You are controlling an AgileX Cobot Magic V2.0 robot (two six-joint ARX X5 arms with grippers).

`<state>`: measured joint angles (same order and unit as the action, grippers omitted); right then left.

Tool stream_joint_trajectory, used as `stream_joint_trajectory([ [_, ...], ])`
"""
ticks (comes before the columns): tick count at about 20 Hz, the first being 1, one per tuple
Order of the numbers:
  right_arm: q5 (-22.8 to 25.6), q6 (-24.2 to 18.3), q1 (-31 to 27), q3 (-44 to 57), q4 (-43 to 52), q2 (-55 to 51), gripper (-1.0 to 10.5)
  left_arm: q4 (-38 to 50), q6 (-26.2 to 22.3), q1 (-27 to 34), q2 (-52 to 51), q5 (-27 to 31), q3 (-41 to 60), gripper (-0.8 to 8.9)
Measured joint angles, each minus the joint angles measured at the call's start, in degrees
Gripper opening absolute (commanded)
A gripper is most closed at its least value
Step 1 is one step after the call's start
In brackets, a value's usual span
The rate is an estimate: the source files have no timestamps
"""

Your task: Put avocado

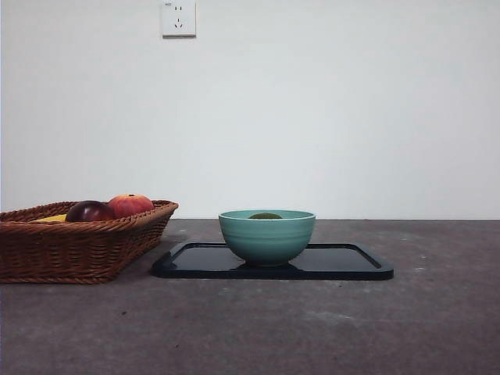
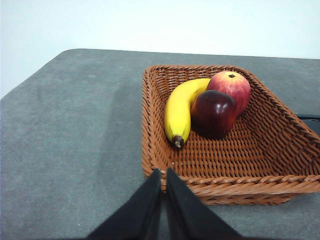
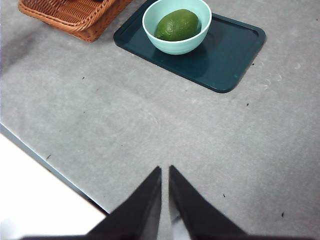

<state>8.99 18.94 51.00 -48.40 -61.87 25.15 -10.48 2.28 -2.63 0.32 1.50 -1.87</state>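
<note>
1 avocado (image 3: 177, 25) in 1 bowl (image 3: 172, 46).

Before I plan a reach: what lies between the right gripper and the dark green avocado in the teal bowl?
In the right wrist view, only bare grey tabletop, then the dark tray's edge and the teal bowl's wall.

Left claw (image 2: 163, 172) with two matte black tapering jaws, right claw (image 3: 165, 170) alike, plain and unmarked

Avocado (image 1: 266, 216) nearly all hidden behind the bowl (image 1: 267, 237) rim; basket (image 1: 74, 246) cut off at the left edge.
</note>
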Motion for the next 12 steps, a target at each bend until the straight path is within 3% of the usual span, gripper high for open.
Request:
stream_joint_trajectory([
  [7,0.1,-0.1,-0.2,0.0,0.0,-0.2,0.2,0.0,0.0,0.0,0.0,0.0,0.0,0.19],
  [9,1.7,-1.7,-3.7,0.6,2.4,-2.2,0.2,0.0,0.0,0.0,0.0,0.0,0.0,0.19],
  [12,3.0,-6.6,-12.3,7.0,17.0,-7.4,0.2,0.0,0.0,0.0,0.0,0.0,0.0,0.19],
])
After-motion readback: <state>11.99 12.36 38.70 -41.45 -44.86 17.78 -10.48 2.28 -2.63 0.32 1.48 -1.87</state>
